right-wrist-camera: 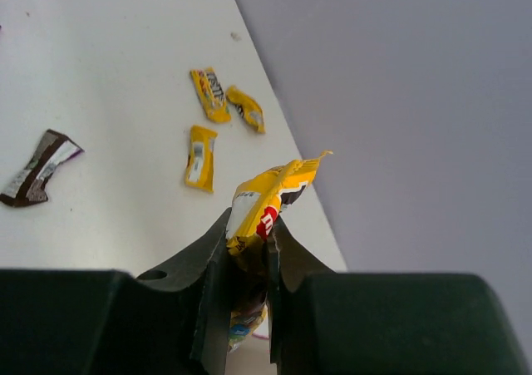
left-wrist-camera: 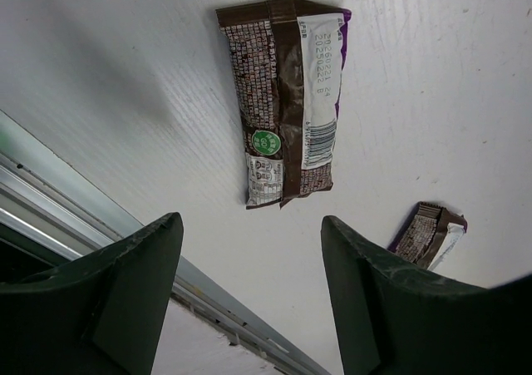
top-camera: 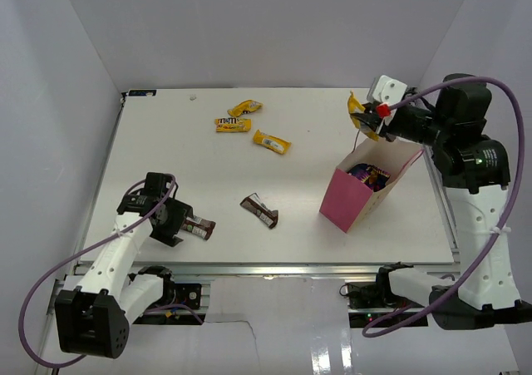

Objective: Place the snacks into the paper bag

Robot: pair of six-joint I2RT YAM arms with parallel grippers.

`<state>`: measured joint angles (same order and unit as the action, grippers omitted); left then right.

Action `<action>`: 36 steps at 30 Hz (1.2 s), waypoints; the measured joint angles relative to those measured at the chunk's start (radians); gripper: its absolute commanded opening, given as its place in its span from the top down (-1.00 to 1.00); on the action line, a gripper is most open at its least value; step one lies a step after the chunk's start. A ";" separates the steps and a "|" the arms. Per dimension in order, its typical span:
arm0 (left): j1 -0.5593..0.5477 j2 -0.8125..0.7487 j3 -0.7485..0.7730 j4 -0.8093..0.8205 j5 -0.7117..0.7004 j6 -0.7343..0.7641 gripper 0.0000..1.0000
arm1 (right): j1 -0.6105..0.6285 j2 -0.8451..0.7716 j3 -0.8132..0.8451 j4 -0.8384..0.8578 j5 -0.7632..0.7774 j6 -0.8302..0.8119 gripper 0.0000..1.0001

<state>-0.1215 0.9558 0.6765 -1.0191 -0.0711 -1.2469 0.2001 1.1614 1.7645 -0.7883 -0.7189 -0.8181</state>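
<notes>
One crinkly yellow pack is pinched in the right claw, seemingly above the paper bag; left claw gapes.

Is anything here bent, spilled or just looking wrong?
Only small things. The dark brown wrapped bar in the middle of the white table lies kinked rather than flat, and the yellow candy pack pinched in the right gripper is crumpled. Nothing looks spilled.

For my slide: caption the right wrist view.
Right hand pinches a yellow candy pack; three others lie on the table.
</notes>
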 measured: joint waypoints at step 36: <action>0.000 0.387 0.011 0.206 -0.017 0.016 -0.29 | -0.129 -0.119 -0.385 0.030 0.011 0.134 -0.43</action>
<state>-0.1219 1.3426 0.6880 -0.8135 -0.0883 -1.2304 0.0711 1.0420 1.3792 -0.7586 -0.7074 -0.6842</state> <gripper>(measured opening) 0.719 0.718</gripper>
